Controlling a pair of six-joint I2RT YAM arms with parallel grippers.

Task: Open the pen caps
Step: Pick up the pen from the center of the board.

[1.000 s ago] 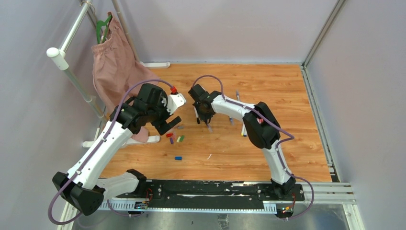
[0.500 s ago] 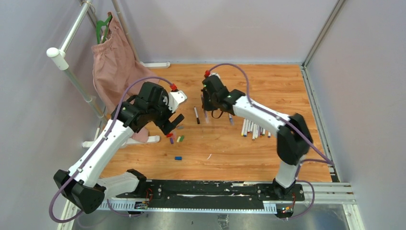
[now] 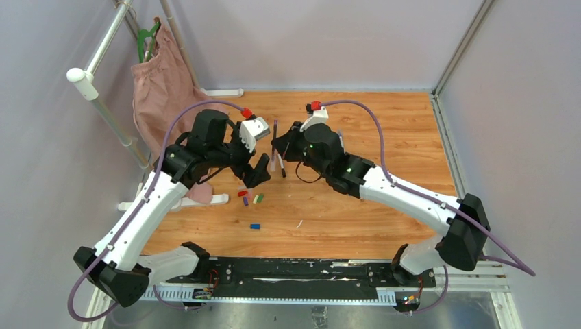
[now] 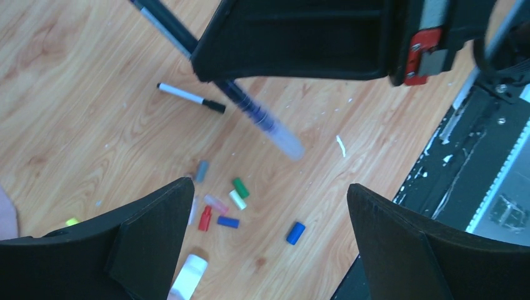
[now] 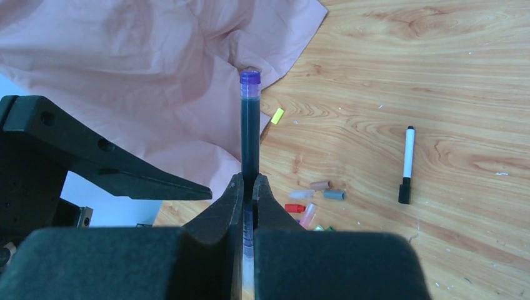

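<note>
- Right wrist: purple pen cap point(image 5: 250, 77) aloft on far tip of dark pen point(image 5: 250, 134); right arm has swung left since a second ago
- pen's long axis crosswise in right gripper point(image 5: 249, 181), an end out on each side; jaws clamped on barrel
- left gripper point(image 4: 269, 187) spread wide, empty; loose caps point(image 4: 240, 187) on table point(image 4: 75, 94) beneath

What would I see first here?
The right claw pinches a dark pen over the left half of the table, beside the wide-open left claw. Under them, little colourful caps lie scattered, and a pink cloth hangs at the far left.
</note>
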